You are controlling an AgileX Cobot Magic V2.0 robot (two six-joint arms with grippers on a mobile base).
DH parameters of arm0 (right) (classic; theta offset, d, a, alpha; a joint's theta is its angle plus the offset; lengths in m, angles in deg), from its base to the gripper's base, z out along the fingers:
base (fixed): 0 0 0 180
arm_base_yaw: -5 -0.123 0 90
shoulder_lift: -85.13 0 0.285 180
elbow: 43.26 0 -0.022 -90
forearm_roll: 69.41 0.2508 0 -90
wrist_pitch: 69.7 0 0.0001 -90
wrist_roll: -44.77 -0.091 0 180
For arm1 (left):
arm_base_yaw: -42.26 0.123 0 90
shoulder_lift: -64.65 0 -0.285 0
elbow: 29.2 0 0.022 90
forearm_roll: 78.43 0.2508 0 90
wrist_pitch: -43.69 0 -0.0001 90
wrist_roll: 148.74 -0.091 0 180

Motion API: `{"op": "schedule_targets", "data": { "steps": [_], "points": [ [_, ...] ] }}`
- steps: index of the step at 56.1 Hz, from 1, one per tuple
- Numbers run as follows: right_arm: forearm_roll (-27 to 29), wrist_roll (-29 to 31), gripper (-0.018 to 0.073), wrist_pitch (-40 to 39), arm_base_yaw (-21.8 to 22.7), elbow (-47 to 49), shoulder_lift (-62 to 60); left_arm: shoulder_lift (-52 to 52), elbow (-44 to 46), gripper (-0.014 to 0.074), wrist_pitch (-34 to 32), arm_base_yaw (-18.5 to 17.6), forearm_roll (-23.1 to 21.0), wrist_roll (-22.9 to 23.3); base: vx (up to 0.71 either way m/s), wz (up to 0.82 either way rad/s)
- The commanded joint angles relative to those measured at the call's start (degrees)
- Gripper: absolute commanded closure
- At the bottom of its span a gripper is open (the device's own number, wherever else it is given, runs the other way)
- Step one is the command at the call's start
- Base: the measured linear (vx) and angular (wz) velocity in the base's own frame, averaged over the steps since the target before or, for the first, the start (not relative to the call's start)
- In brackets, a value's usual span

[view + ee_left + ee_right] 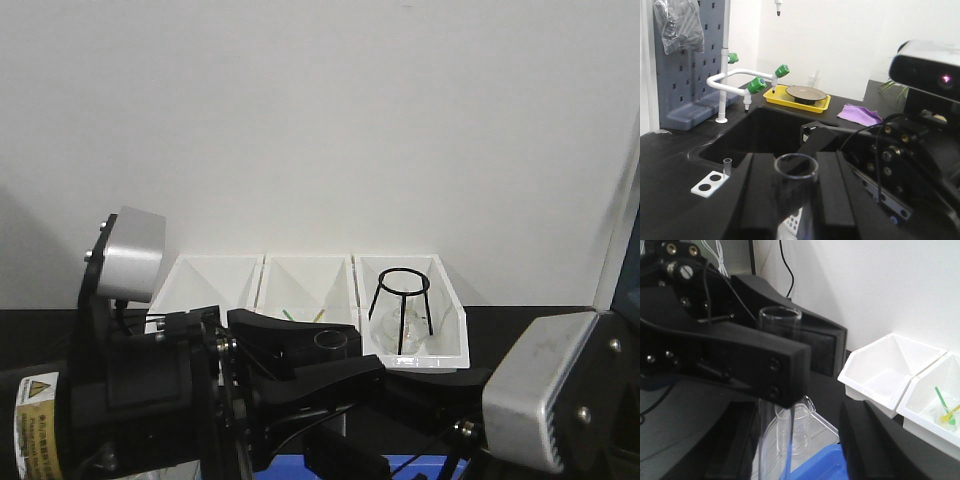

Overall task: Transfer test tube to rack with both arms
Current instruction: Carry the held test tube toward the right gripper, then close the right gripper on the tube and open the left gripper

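We see the jaws of the black wedge-shaped left gripper clamped on a slim clear glass test tube, which stands upright between them, gripped just under its open round rim. The jaws of the right gripper stand wide apart, low on either side of the tube's lower part. We cannot tell whether either one touches the glass.

Just behind the tube in the right wrist view sits a wide clear spouted beaker, with something blue at the lower edge. Beside the left gripper, on the black bench, a corner of the small white plastic rack shows two round holes, and a second, thinner clear tube stands at its edge.

Beyond lie a black sink, a white tap with green knobs, a yellow tray carrying a dark disc, and a purple cloth. Against the white wall stand three white open-front bins — the rightmost holds a black wire stand.
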Motion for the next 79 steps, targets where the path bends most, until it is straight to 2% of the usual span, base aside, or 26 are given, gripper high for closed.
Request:
{"op": "schedule_targets", "data": {
  "steps": [1,11,18,23,34,50,56,74,79],
  "points": [
    [-0.09,0.06,0.0144,-6.64,0.23,1.81,-0.69,0.14,1.94,0.0594,-4.43,-2.27,-4.07,0.6,0.0,0.0],
    [-0.09,0.06,0.0148,-6.45,0.23,1.81,-0.69,-1.12,2.02,0.0594,-3.72,-3.94,-4.97,0.3,0.0,0.0],
    [-0.09,0.06,0.0198,-6.45,0.23,1.81,-0.69,-1.12,2.02,0.0594,-3.46,-3.94,-5.05,-0.56,0.0,0.0],
    [-0.09,0.06,0.029,-6.39,0.23,1.81,-0.69,-1.12,2.02,0.0594,-3.46,-3.94,-5.39,-0.56,0.0,0.0],
    [-0.09,0.06,0.057,-6.39,0.23,1.81,-0.69,-1.12,2.02,0.0594,-3.46,-3.94,-5.39,-0.56,0.0,0.0],
    [-0.09,0.06,0.0571,-6.43,0.23,1.81,-0.69,-1.12,2.02,0.0569,-3.33,-3.94,-5.39,-0.85,0.0,0.0],
    [-0.09,0.06,0.0571,-6.32,0.23,1.81,-0.69,-1.12,2.02,0.0505,-3.33,-3.94,-5.39,-1.91,0.0,0.0],
    [-0.09,0.06,0.0571,-6.15,0.28,1.81,-0.69,-0.55,2.02,0.01,-4.05,-3.94,-6.83,-2.53,0.0,0.0],
    [-0.09,0.06,0.0571,-6.03,0.36,1.81,-0.69,1.28,2.07,0.0027,-3.22,-3.89,-8.91,-5.58,0.0,0.0]
  ]
}}
